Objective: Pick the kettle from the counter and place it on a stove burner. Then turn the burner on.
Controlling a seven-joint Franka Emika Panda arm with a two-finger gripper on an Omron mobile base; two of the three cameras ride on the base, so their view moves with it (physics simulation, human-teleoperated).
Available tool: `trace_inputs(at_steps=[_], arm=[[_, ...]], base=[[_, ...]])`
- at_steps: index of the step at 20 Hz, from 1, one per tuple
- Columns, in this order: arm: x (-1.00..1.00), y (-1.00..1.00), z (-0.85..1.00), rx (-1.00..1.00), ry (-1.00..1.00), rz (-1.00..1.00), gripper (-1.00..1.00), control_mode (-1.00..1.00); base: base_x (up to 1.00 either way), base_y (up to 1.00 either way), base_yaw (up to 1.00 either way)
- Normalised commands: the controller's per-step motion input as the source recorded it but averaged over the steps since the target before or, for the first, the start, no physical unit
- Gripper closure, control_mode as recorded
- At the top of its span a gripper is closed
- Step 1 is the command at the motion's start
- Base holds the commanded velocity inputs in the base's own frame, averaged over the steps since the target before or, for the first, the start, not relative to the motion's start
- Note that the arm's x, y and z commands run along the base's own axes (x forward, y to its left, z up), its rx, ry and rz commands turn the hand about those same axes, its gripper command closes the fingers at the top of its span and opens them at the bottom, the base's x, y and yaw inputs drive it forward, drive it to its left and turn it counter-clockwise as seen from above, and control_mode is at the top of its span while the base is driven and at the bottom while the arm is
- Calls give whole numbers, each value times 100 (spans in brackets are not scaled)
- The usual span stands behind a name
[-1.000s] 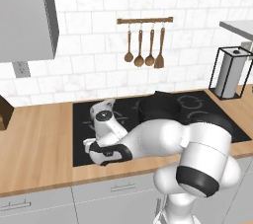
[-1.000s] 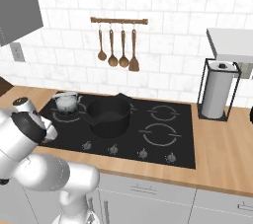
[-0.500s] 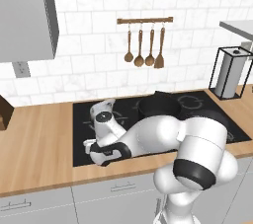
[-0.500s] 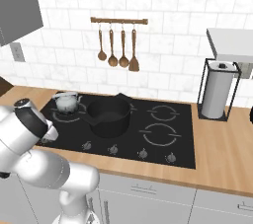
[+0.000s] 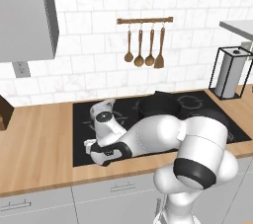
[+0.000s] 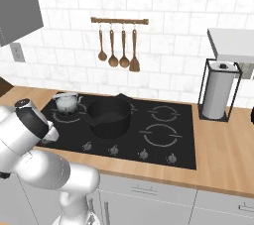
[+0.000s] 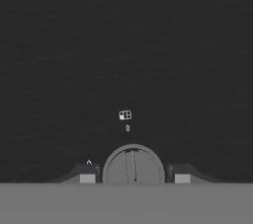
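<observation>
One kettle [image 6: 66, 102] sits on the rear left burner [image 6: 65, 116] of the black stove [image 6: 173, 140], just beside the black pot [image 6: 109, 118]; it is off the counter [image 6: 233, 159], so the placing part looks done and the burner is what remains. The gripper [image 7: 134, 177] is low at the stove's front left edge, and in the hand view its two fingertips [image 7: 87, 175] stand on either side of a round grey knob [image 7: 133, 166] with a thin pointer line. The jaws bracket the knob closely, but whether the pads press it I cannot tell. That straddle suits a twist, presumably to switch the kettle's burner on. Small white markings [image 7: 125, 115] sit on the glass just beyond the knob. Wooden utensils [image 6: 119, 50] hang on the wall behind, well apart.
</observation>
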Motion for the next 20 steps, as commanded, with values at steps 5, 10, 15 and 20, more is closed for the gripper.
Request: trace_inputs(at_steps=[5, 10, 15, 20], arm=[[-7, 4, 0, -1, 0, 27, 100, -100], [-24, 2, 0, -3, 1, 49, 100, -100], [-22, 4, 0, -5, 1, 49, 100, -100], [-13, 10, 0, -6, 1, 48, 100, -100]], base=[[0, 0, 0], [0, 0, 0], [0, 0, 0], [0, 0, 0]])
